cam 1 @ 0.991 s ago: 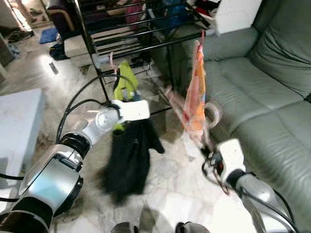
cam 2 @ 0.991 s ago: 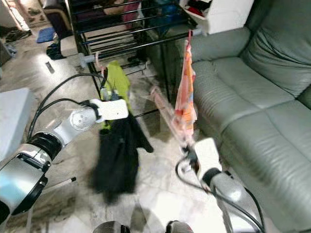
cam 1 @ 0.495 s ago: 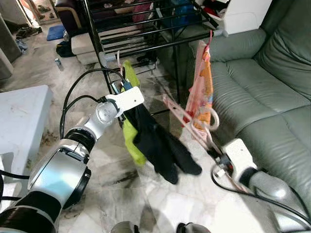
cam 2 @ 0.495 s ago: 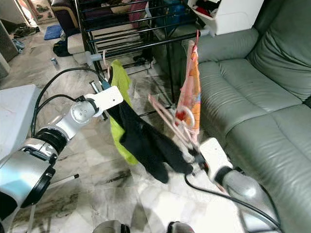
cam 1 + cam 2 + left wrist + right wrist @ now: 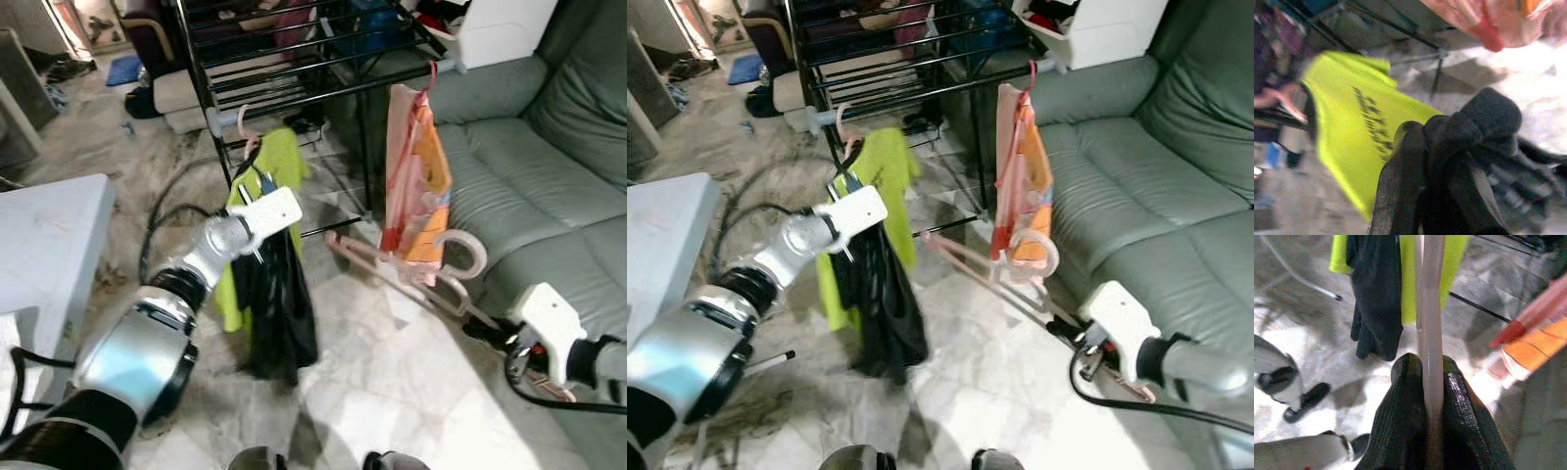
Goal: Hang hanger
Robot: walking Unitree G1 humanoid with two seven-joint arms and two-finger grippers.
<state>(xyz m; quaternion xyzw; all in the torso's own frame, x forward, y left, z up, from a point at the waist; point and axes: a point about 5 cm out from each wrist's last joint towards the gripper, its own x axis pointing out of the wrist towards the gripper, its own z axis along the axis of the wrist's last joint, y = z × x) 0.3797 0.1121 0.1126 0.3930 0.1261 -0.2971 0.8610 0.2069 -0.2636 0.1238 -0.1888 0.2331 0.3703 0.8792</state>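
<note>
Two grippers are clenching: right gripper pinching the pink hanger (hook low) — lift its hook toward the rack's front rail; left gripper gripping the black garment.

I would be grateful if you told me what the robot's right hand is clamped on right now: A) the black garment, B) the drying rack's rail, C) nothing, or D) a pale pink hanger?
D: the right hand is shut on the pale pink hanger, whose bar runs between its fingers.

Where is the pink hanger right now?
The pink hanger is clamped in the right gripper, low on the robot's right in front of the sofa. Its hook end points up by the orange garment hanging from the drying rack.
</note>
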